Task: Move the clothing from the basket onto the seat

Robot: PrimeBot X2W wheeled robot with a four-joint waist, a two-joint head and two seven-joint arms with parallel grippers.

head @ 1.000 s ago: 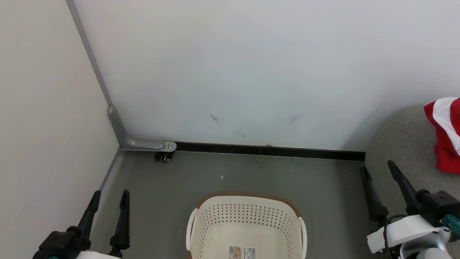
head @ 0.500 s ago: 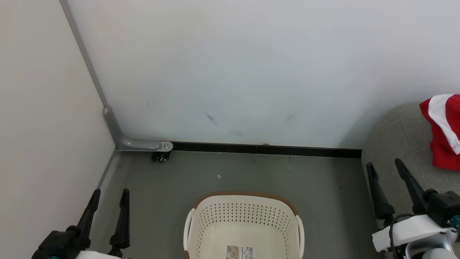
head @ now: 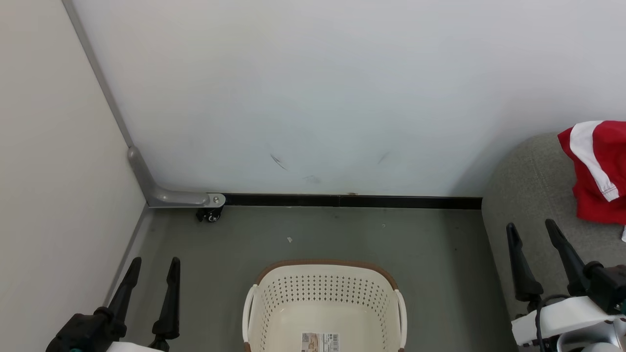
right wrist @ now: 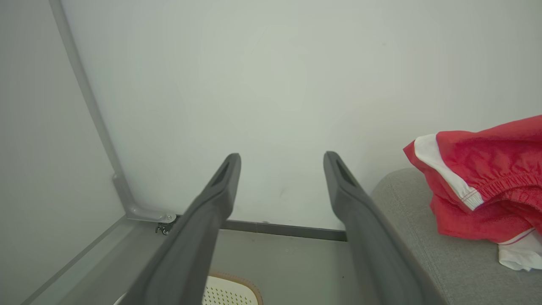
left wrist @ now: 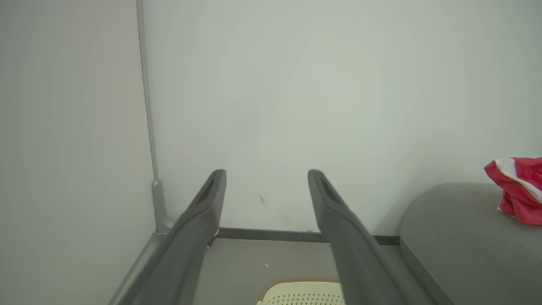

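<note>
1. Left wall: a plain cream panel with a smooth face. A thin grey strip runs where it meets the floor.
2. Corner: a grey metal post follows the joint between the two walls and bends into a foot along the back wall. A small black caster sits under the end of that foot.
3. My left gripper: low at the left in the head view, near the left wall. Its two dark fingers are spread wide with nothing between them.
4. Floor: matt grey-green and lightly marked. A small white scrap lies between the caster and the basket.
5. Basket: stands on the floor at bottom centre, between my two grippers and apart from both. It has cream perforated walls and a brown rim. A printed label lies on its inner bottom.
6. Back wall: pale grey-white, with faint dark scuffs low down. A black skirting runs along its base to the seat.
7. My right gripper: low at the right, fingers wide apart and holding nothing. It shows against the seat's near edge.
8. Seat: grey woven fabric with a rounded corner, to the right of the basket.
9. Clothing: red with a white stripe, lying bunched on the seat at far right, apart from my right gripper.
</note>
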